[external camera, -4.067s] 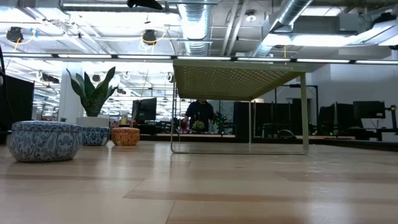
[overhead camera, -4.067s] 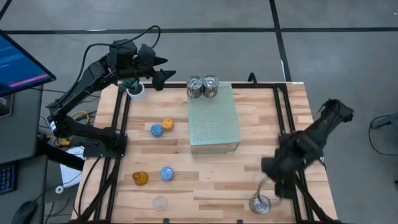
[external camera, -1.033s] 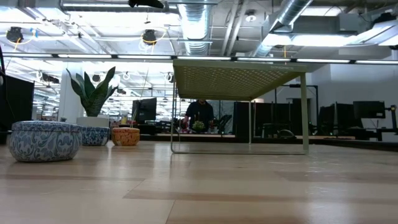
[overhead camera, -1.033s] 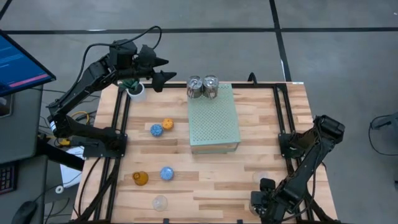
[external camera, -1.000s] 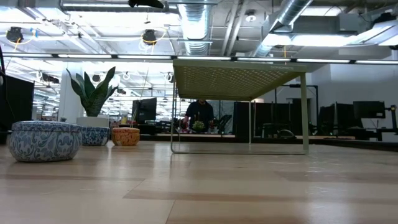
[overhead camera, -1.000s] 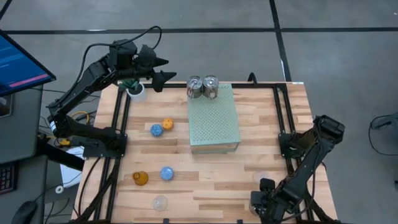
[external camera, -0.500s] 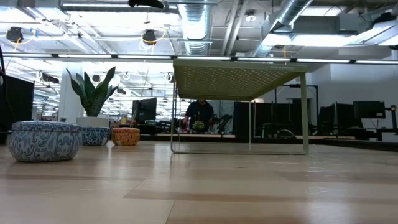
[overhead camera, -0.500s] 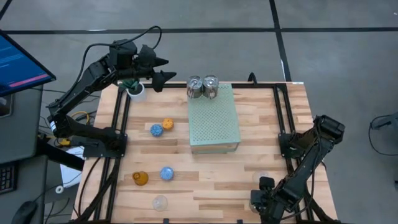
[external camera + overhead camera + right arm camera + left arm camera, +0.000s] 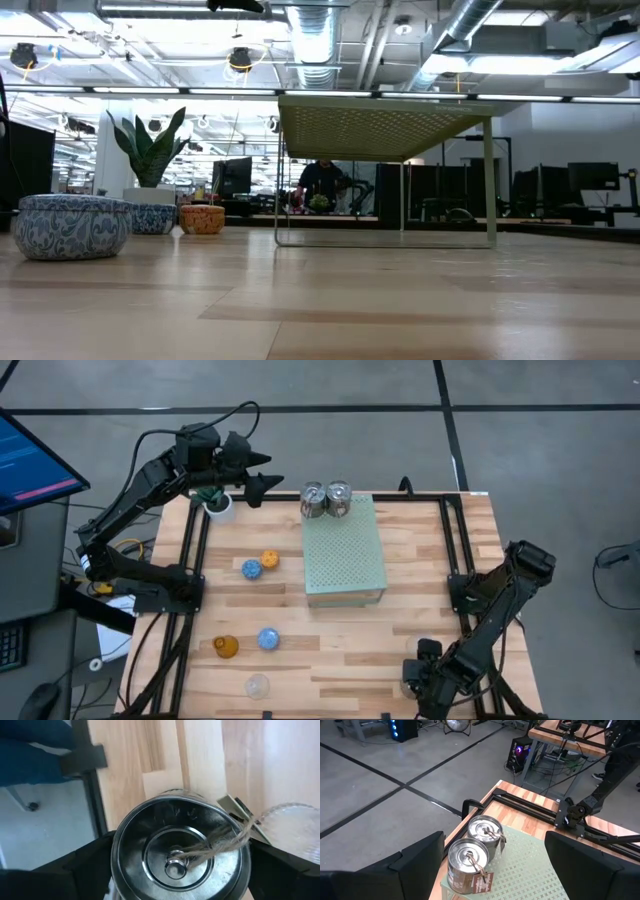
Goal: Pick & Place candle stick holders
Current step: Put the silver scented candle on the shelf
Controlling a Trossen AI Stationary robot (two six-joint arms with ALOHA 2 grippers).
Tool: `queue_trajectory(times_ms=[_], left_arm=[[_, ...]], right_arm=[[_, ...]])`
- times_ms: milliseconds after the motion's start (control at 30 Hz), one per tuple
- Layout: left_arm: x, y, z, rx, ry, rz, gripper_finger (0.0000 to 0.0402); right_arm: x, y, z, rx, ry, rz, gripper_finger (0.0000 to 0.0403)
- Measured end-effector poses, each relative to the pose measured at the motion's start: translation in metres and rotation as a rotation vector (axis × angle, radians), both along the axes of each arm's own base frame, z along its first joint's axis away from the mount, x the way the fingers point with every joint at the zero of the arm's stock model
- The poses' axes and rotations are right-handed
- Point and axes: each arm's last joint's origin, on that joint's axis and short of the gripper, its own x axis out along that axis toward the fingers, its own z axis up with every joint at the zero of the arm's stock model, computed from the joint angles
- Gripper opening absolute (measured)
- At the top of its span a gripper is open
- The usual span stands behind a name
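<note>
Though tagged, no legible writing: silver cup (image 9: 181,847) between spread right claw (image 9: 181,870) fingers.

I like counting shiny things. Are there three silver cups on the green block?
No, only two silver cups stand on the green block, at its far end.

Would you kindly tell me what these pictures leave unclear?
- Right end effector: whether its fingers touch the silver cup; in the high view the arm covers both.
- Clear glass holder: cut by the right wrist view's edge.
- Tag on the tins: print too small.
</note>
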Motion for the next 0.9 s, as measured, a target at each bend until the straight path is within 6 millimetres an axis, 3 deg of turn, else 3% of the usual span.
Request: queue_trajectory(times_ms=[167, 333, 600, 900], left_arm=[[0.000, 0.000, 0.000, 0.000, 0.000, 0.000, 0.0346], [0.000, 0.000, 0.000, 0.001, 0.000, 0.000, 0.0346], [0.000, 0.000, 0.000, 0.007, 0.003, -0.002, 0.0346], [0.000, 0.000, 0.000, 0.007, 0.003, -0.002, 0.0346]], right_arm=[[0.000, -0.015, 0.023, 0.050, -0.039, -0.023, 0.0351], [-0.002, -0.043, 0.052, 0.080, -0.076, -0.055, 0.0353], [-0.012, -0.108, 0.096, 0.100, -0.149, -0.140, 0.0353], [-0.016, -0.183, 0.117, 0.000, -0.219, -0.207, 0.0353]])
